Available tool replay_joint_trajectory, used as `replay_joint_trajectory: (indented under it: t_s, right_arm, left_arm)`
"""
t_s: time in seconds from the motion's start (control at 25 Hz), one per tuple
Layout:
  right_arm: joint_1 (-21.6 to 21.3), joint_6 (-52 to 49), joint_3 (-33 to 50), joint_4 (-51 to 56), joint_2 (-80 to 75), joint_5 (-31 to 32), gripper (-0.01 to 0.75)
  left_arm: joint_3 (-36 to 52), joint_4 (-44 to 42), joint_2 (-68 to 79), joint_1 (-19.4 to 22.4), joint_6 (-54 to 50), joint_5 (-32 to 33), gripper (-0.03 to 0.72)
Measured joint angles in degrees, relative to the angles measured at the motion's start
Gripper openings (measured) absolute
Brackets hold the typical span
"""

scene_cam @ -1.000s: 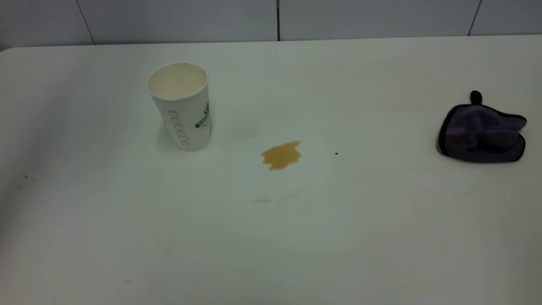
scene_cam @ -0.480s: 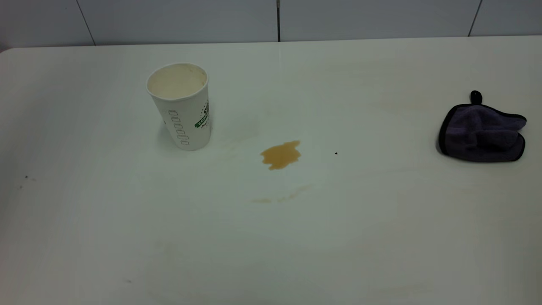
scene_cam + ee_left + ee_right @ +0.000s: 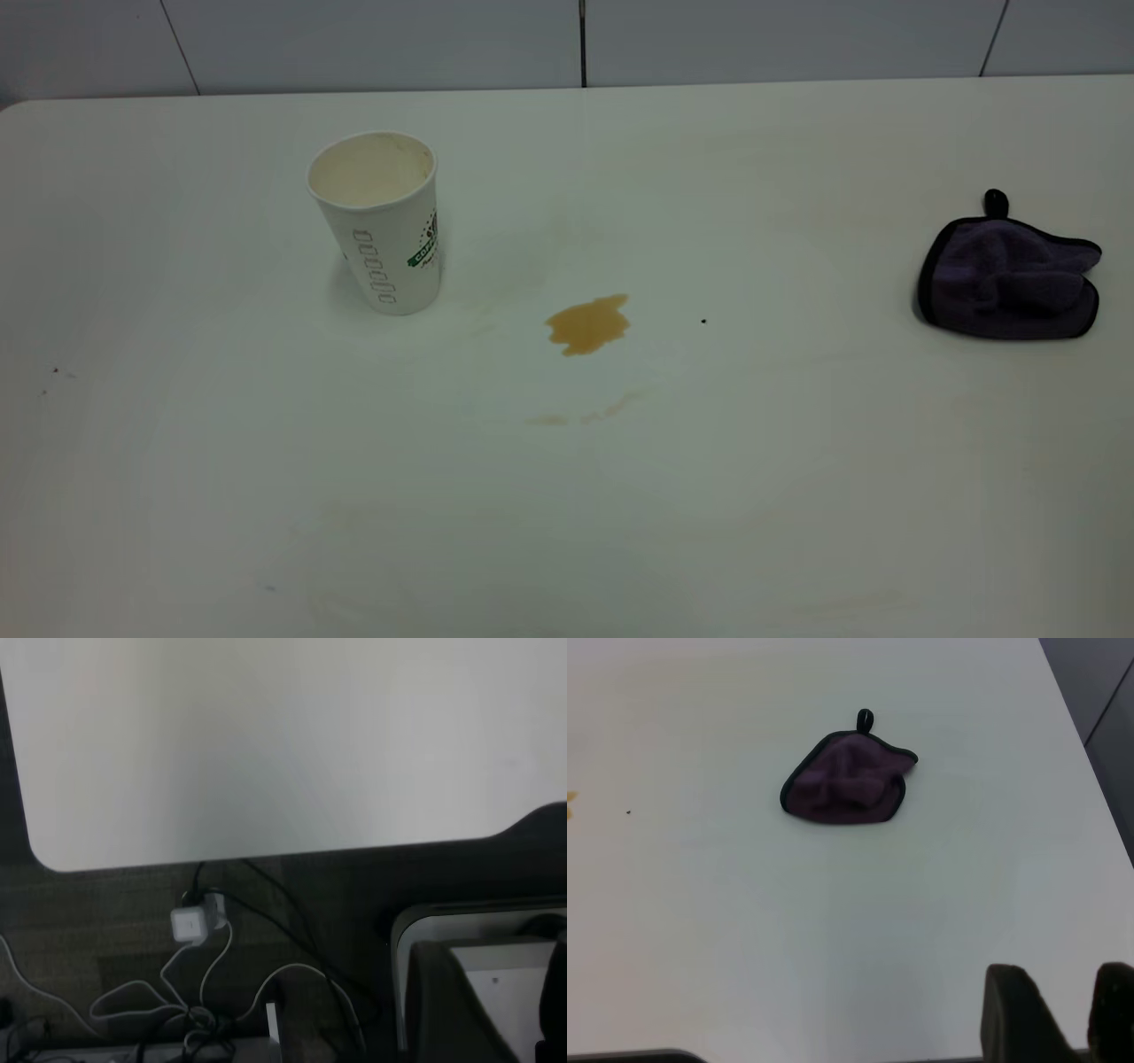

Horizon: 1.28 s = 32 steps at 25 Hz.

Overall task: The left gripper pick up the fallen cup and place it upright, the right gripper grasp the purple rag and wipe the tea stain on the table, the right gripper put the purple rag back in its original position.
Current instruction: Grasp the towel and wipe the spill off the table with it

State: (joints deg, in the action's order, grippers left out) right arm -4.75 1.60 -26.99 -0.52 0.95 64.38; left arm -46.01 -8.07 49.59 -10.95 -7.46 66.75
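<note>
The cup [image 3: 379, 221] stands upright on the table [image 3: 797, 461], left of the middle, its mouth facing up. The amber tea stain [image 3: 588, 324] lies to its right, with fainter smears [image 3: 585, 415] nearer the front. The purple rag [image 3: 1008, 276] lies crumpled at the far right, also in the right wrist view [image 3: 844, 780]. No gripper shows in the exterior view. The left gripper [image 3: 500, 958] hangs open and empty beyond a table corner [image 3: 40, 855]. The right gripper [image 3: 1060, 973] is open and empty, well back from the rag near the table's edge.
A tiny dark speck [image 3: 703, 321] sits right of the stain. A tiled wall [image 3: 576, 40] runs behind the table. Below the left gripper is dark floor with a white plug block [image 3: 190, 923] and tangled cables [image 3: 213, 1010].
</note>
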Motion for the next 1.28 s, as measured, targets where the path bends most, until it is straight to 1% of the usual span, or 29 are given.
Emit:
replay_joint_trajectory:
  t_s: [0.08,0.16,0.4,0.64,1.28]
  right_arm:
    - [0.0,0.0,0.0,0.0,0.0,0.0,0.239]
    - [0.0,0.0,0.0,0.0,0.0,0.0,0.239]
    - [0.0,0.0,0.0,0.0,0.0,0.0,0.239]
    - [0.0,0.0,0.0,0.0,0.0,0.0,0.239]
    - [0.0,0.0,0.0,0.0,0.0,0.0,0.239]
  left_arm:
    - [3.8,-0.2,-4.2,1.2,-0.3,0.0,0.313]
    - [6.6,-0.3,-9.0,3.4,-0.7,0.0,0.313]
    - [11.9,-0.4,-23.8,9.8,-1.7,-0.3,0.313]
    - [17.6,-0.3,-35.5,13.6,-2.1,-1.7,0.313]
    - [18.1,-0.1,-47.3,14.0,-2.1,-1.7,0.313]
